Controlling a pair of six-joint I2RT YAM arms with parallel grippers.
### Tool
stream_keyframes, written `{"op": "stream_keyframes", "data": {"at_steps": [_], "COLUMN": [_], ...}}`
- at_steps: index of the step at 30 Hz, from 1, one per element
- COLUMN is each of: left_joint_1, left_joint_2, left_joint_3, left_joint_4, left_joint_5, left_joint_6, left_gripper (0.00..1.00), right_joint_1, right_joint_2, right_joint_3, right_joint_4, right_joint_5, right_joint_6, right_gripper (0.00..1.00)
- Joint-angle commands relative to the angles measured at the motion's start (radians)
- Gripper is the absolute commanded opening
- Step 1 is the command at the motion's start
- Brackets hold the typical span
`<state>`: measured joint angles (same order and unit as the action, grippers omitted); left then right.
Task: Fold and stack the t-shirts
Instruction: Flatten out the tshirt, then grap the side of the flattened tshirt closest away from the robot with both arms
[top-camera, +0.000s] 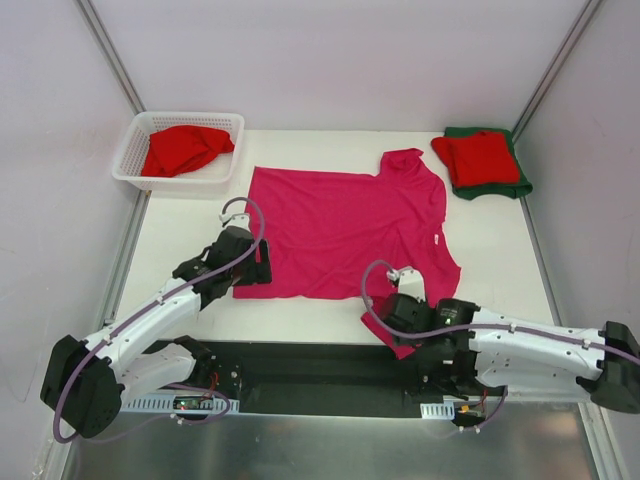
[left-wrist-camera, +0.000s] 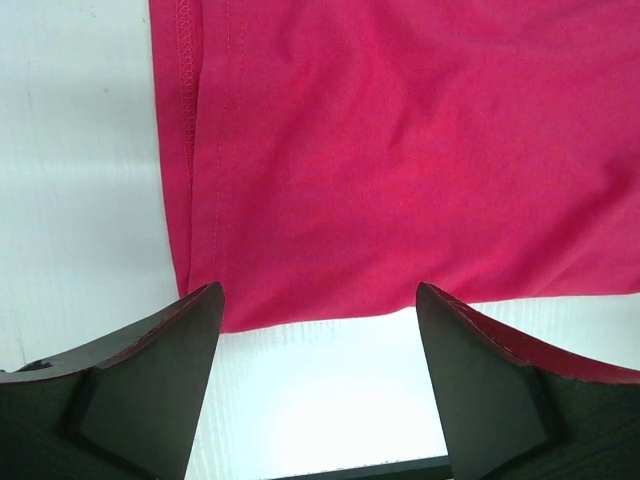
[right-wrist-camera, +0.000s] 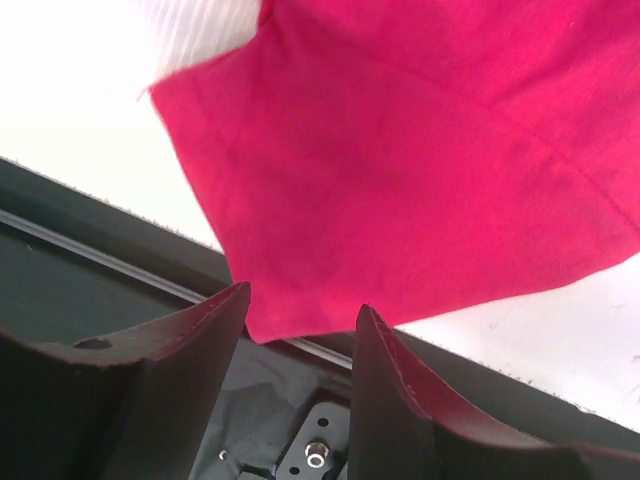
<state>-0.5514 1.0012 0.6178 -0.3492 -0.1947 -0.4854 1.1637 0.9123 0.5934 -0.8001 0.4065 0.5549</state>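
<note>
You are partway through the job. At the far right corner of the surface (top-camera: 180, 230) a folded red t-shirt (top-camera: 478, 157) already sits on top of a folded dark green t-shirt (top-camera: 495, 192), so the stack is begun with two done. The magenta t-shirt (top-camera: 340, 230) lies spread flat in the middle, collar to the far right and hem to the left, with no fold put in it yet. A crumpled red t-shirt (top-camera: 185, 150) waits in the white lattice basket (top-camera: 175, 182) at the far left corner. That leaves two shirts to fold and stack.

Your left pincer (left-wrist-camera: 318, 295) is spread wide and holds nothing. The near hem corner (left-wrist-camera: 230, 290) of the magenta shirt lies just ahead of its fingers, flat on the surface.

Your right pincer (right-wrist-camera: 305, 300) is at the near sleeve (right-wrist-camera: 400, 180), which hangs past the surface edge over the dark base strip. Its fingers stand apart by a narrower gap, and the sleeve's tip dips between them. I judge it has not clamped the cloth, as a gap shows beside the cloth.

Both pincers seem set for the first fold of this shirt. Take hold of the hem corner and the sleeve before lifting, and watch that the sleeve tip does not slip free.
</note>
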Motion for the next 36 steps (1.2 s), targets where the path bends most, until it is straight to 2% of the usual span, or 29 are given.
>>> {"op": "stream_keyframes", "data": {"at_steps": [1, 5, 7, 11, 13, 17, 24, 27, 36], "left_joint_1": [-0.01, -0.012, -0.012, -0.012, -0.012, -0.012, -0.012, -0.012, -0.012], "left_joint_2": [-0.013, -0.021, -0.032, -0.053, -0.064, -0.078, -0.105, -0.113, -0.133], "left_joint_3": [-0.016, -0.023, -0.026, -0.032, -0.033, -0.035, -0.039, -0.043, -0.049], "left_joint_4": [0.016, 0.021, 0.019, 0.021, 0.019, 0.019, 0.021, 0.021, 0.019], "left_joint_5": [-0.011, -0.003, 0.001, 0.003, 0.008, 0.024, 0.035, 0.04, 0.037], "left_joint_6": [-0.027, -0.028, -0.028, -0.024, -0.021, -0.012, -0.007, -0.005, -0.012], "left_gripper": [0.78, 0.78, 0.78, 0.77, 0.77, 0.77, 0.77, 0.77, 0.77], "right_joint_1": [0.192, 0.356, 0.427, 0.508, 0.554, 0.599, 0.645, 0.668, 0.672], "right_joint_2": [0.049, 0.208, 0.295, 0.489, 0.519, 0.498, 0.33, 0.31, 0.465], "right_joint_3": [-0.012, 0.034, 0.124, 0.249, 0.299, 0.306, 0.197, 0.166, 0.184], "right_joint_4": [-0.106, -0.232, -0.318, -0.413, -0.409, -0.413, -0.482, -0.462, -0.341], "right_joint_5": [0.191, 0.299, 0.356, 0.347, 0.342, 0.345, 0.324, 0.307, 0.246], "right_joint_6": [0.197, 0.359, 0.491, 0.602, 0.646, 0.763, 0.977, 0.996, 0.93], "right_gripper": [0.51, 0.51, 0.51, 0.5, 0.5, 0.5, 0.5, 0.5, 0.51]}}
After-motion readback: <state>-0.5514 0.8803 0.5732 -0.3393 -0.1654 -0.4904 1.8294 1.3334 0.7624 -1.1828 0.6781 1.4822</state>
